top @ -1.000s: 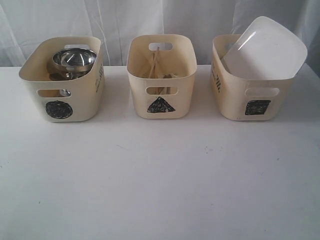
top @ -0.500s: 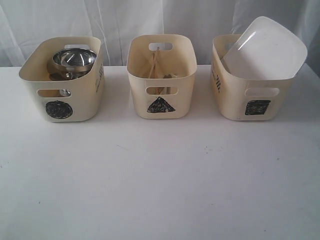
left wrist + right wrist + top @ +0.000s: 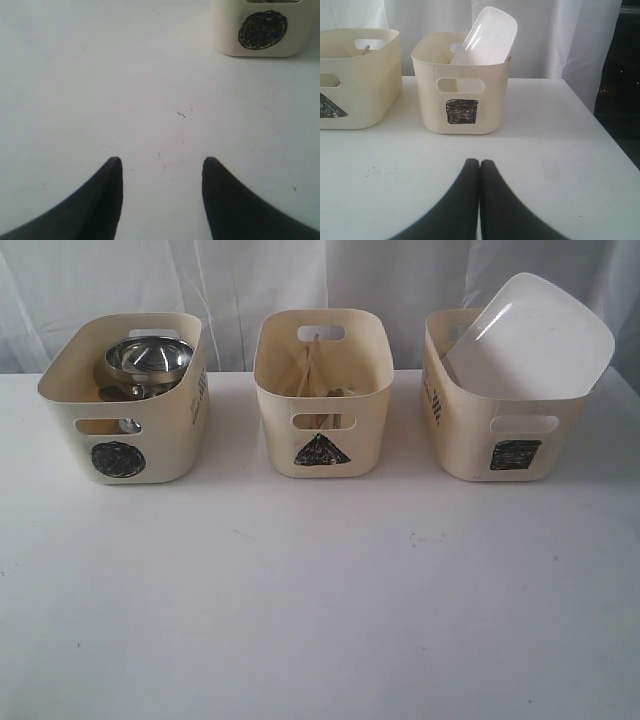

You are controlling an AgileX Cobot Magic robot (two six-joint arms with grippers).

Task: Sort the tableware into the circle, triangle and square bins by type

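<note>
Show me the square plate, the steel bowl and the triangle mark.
square plate (image 3: 535, 335), exterior view, middle of its white face
steel bowl (image 3: 148, 356), exterior view, its shiny inside
triangle mark (image 3: 321, 451), exterior view, centre of the black triangle

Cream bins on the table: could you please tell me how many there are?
3, side by side in the exterior view: circle bin at left, triangle bin in the middle, square bin at right. None appears hidden.

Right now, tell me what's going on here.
Nothing is being handled. The steel bowl sits in the circle bin, chopsticks stand in the triangle bin, and the plate leans out of the square bin. The left claw is open and the right claw shut, both empty above the table. Sorting looks done.
</note>
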